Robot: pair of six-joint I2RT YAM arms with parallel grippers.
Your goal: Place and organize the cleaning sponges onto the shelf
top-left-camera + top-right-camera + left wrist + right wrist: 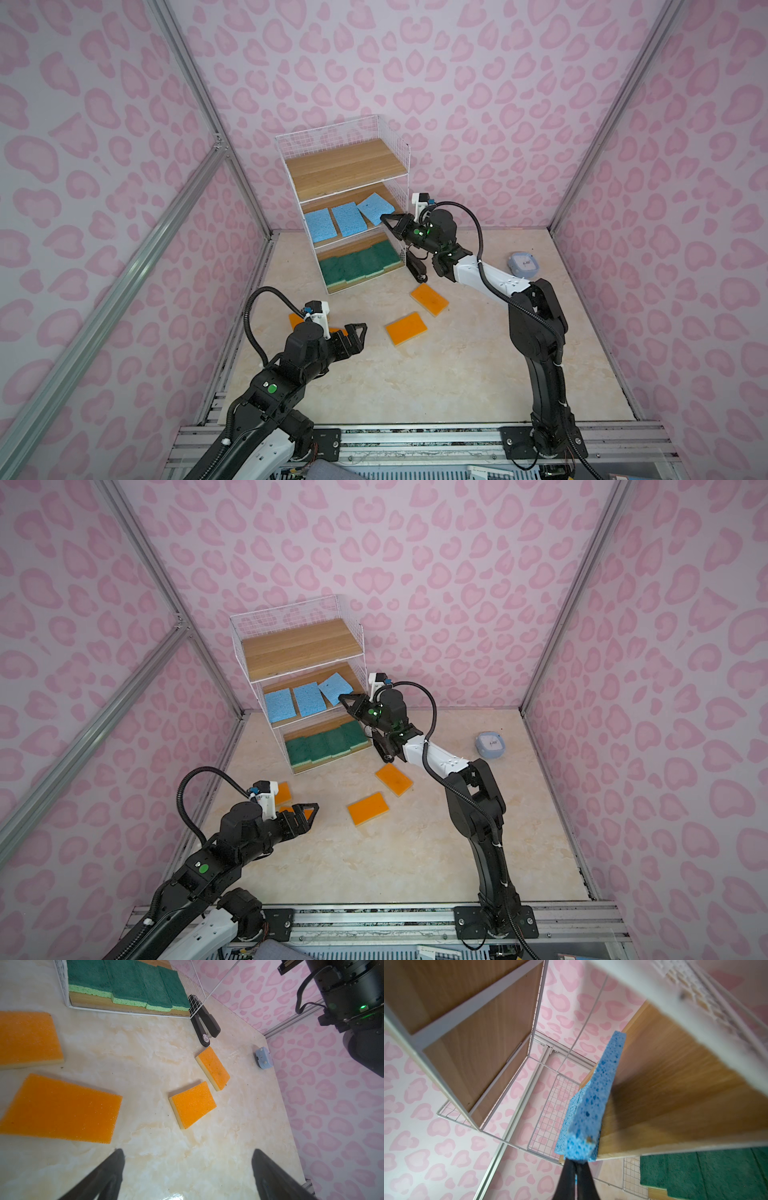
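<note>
The shelf point(328, 129) stands at the back. Its top board is bare, three blue sponges lie on the middle board, and several green sponges point(357, 264) fill the bottom one. The rightmost blue sponge point(374, 208) lies askew. My right gripper point(383, 217) is shut, its tips against that sponge's near corner point(593, 1105). Orange sponges lie on the table: two in the middle point(429, 299) point(406, 328) and two at the left point(60, 1108) point(27, 1036). My left gripper point(358, 338) hangs open beside the left pair, with nothing between its fingers point(116, 1167).
A black stapler point(417, 268) lies against the shelf's right foot, under my right arm. A small pale-blue case point(523, 264) sits at the table's right edge. Pink patterned walls close in the table on three sides.
</note>
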